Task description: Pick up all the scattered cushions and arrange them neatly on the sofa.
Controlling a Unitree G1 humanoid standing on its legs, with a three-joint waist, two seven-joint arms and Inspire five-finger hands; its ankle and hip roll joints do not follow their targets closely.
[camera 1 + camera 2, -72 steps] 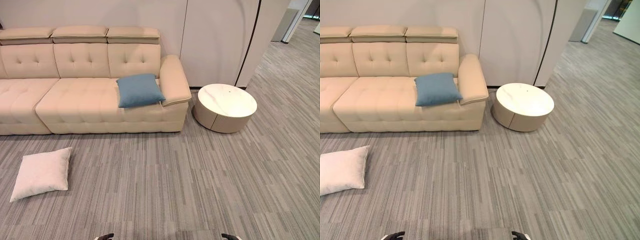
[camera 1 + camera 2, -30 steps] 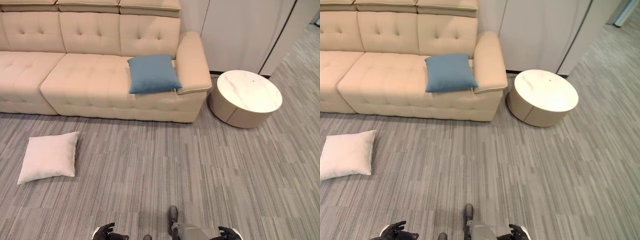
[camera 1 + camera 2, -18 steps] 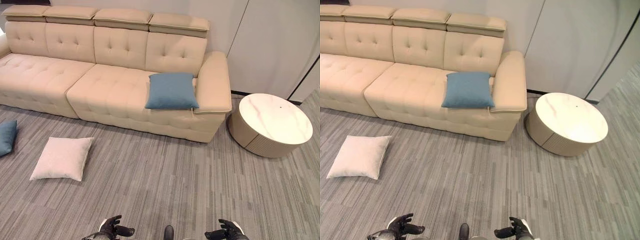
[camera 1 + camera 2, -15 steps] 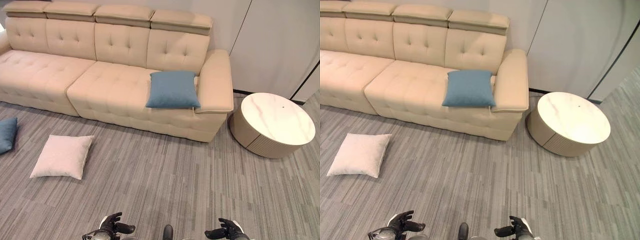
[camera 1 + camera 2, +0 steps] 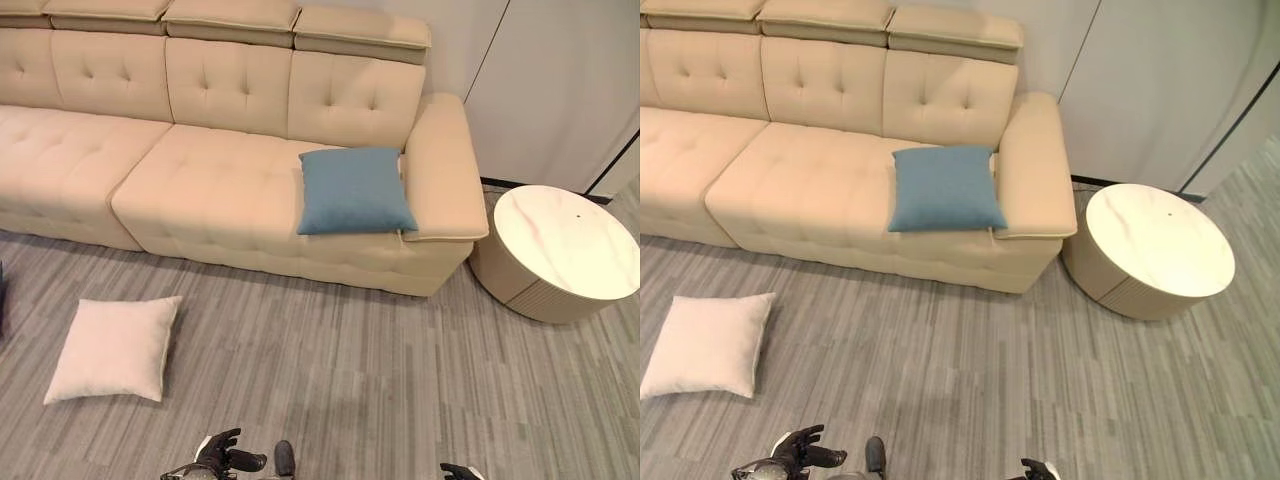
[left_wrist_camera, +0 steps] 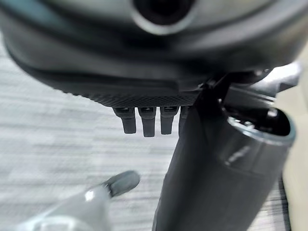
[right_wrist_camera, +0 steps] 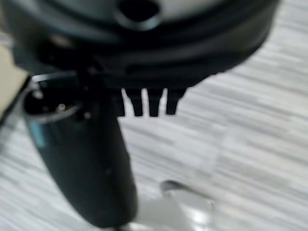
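While both hands, left hand (image 5: 222, 452) and right hand (image 5: 1038, 469), hang relaxed, empty: one blue cushion (image 5: 354, 190) at sofa (image 5: 200, 180) right end, one white cushion (image 5: 112, 348) on floor.

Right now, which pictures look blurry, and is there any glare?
Both wrist views are soft: each dark hand looms out of focus over smeared grey striped flooring. In the right eye view the round white marble-topped table shows a pale sheen; the blue square cushion looks crisp.
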